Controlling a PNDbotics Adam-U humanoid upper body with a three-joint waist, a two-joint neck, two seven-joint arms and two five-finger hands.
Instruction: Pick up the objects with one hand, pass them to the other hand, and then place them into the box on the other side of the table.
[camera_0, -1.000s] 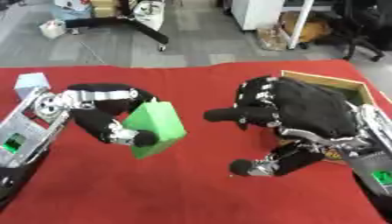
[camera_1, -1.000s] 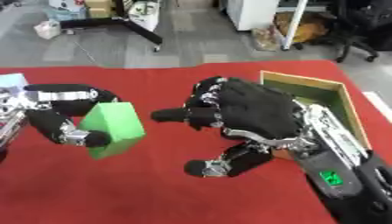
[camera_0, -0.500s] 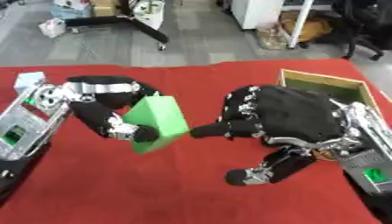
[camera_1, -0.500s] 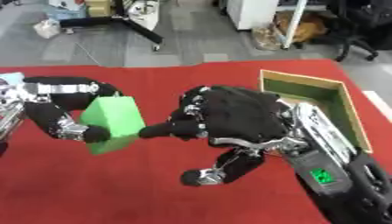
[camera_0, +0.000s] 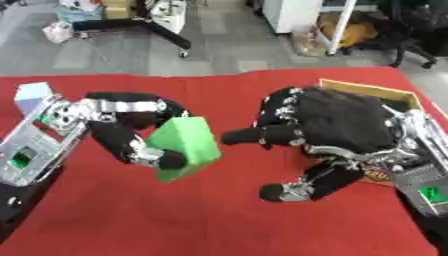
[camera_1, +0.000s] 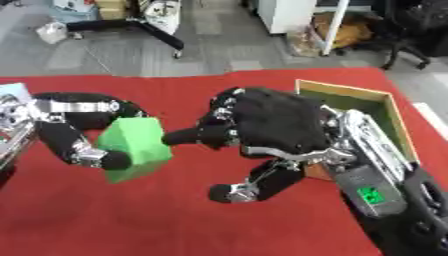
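A green block (camera_0: 184, 146) hangs above the red table, with my left hand (camera_0: 131, 131) curled round it from the left. My right hand (camera_0: 337, 125) is open just right of the block, palm down, its fingers (camera_0: 249, 136) stretched toward the block and the thumb (camera_0: 302, 186) hanging below. A small gap still shows between the fingertips and the block. Behind my right hand stands the wooden box (camera_1: 350, 97) with a green inside, partly hidden by the hand.
The red cloth (camera_0: 210, 220) covers the table from edge to edge. Beyond the far edge lie a grey floor, a black stand base (camera_0: 149, 30) and office furniture. A pale blue thing (camera_0: 31, 91) shows at the left by my arm.
My right hand has hardly moved, and its fingers still nearly reach the block. My left hand has brought the green block slightly rightward.
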